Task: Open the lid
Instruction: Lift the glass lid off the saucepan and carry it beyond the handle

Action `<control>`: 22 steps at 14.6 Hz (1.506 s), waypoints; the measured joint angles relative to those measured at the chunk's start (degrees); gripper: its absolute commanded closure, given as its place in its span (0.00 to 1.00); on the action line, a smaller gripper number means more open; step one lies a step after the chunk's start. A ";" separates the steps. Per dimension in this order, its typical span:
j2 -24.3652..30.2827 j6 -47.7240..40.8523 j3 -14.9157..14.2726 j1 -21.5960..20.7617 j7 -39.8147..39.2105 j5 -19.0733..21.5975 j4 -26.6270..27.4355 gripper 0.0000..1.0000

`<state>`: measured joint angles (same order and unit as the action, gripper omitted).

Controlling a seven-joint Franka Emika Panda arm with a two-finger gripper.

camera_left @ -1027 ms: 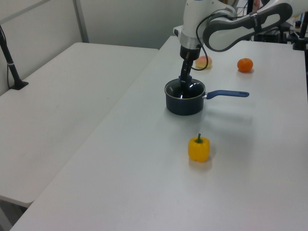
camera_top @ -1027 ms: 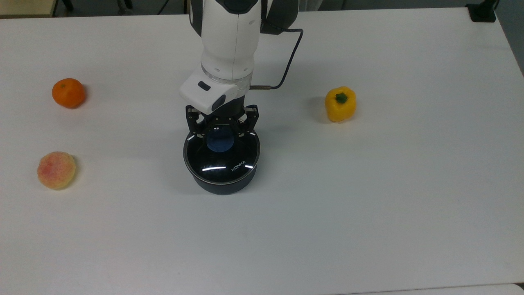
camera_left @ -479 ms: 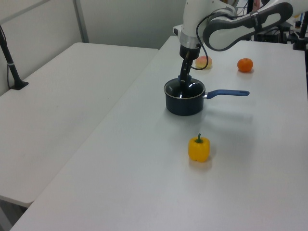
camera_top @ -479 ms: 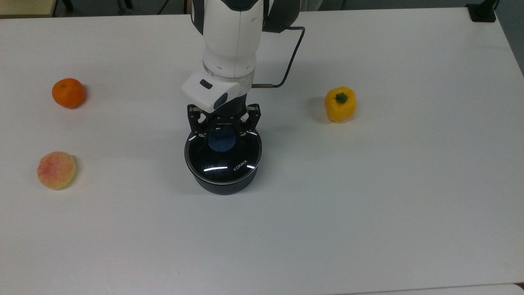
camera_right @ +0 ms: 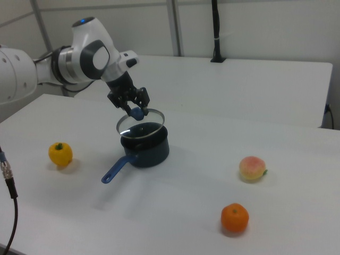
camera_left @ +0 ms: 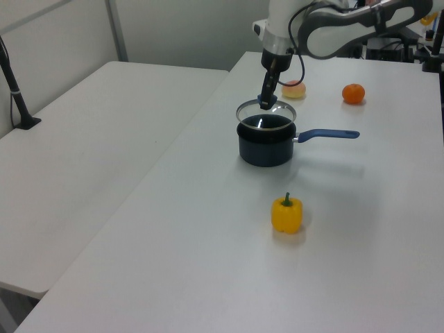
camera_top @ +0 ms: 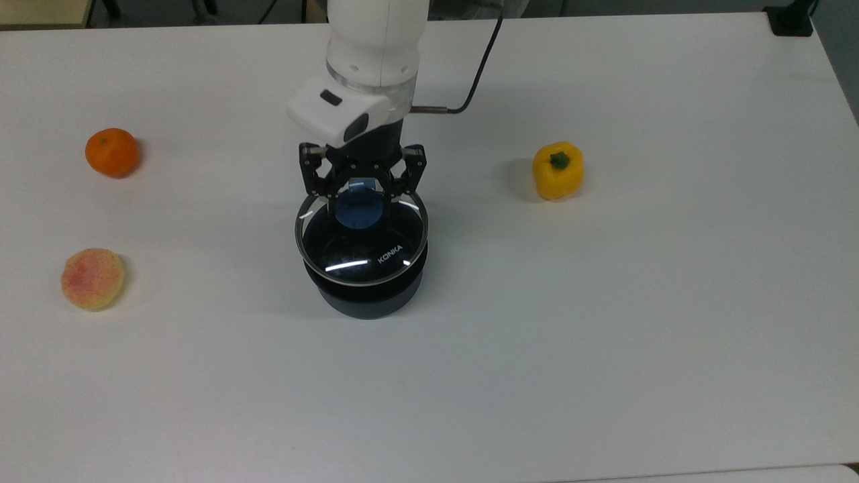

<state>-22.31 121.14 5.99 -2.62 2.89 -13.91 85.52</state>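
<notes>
Change: since the earlier frames the lid [camera_top: 361, 236] had risen clear of the saucepan [camera_top: 369, 295]; before, it sat on the pan's rim.
Lid: hung in the air just above the saucepan mouth, roughly level, with a gap under it in the left view [camera_left: 266, 111] and the right view [camera_right: 140, 121]. White "KONKA" lettering faced the top view's near edge.
Gripper: the gripper [camera_top: 360, 194] was clamped on the lid's blue knob [camera_top: 359, 209], one finger at each side of it, pointing down from the white arm [camera_top: 372, 40].
Saucepan: dark, upright, near the middle of the white table [camera_top: 604, 335], directly below the lid. Its long blue handle [camera_left: 326, 134] pointed to the left view's right.
Yellow pepper: the yellow pepper [camera_top: 558, 170] stood well apart from the pan, toward the top view's right edge.
Orange: the orange [camera_top: 112, 152] lay near the top view's left edge, toward the far side.
Peach: the peach [camera_top: 92, 278] lay near the same left edge, nearer the front than the orange.
Second table: another white table [camera_left: 76, 139] stood beside the first, at the left view's left.
</notes>
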 measured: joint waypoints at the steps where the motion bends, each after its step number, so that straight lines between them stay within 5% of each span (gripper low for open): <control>1: 0.94 -0.73 0.00 0.12 0.01 0.29 0.09 0.89; 6: 7.46 -4.07 0.00 0.23 0.01 0.64 4.40 0.89; 16: 21.73 -25.38 0.08 -0.07 -7.62 2.51 14.03 0.89; 22: 25.12 -29.82 0.09 -0.37 -11.84 3.08 20.89 0.86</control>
<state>2.81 91.31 6.08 -2.99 -8.95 -10.83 106.41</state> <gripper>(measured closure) 0.348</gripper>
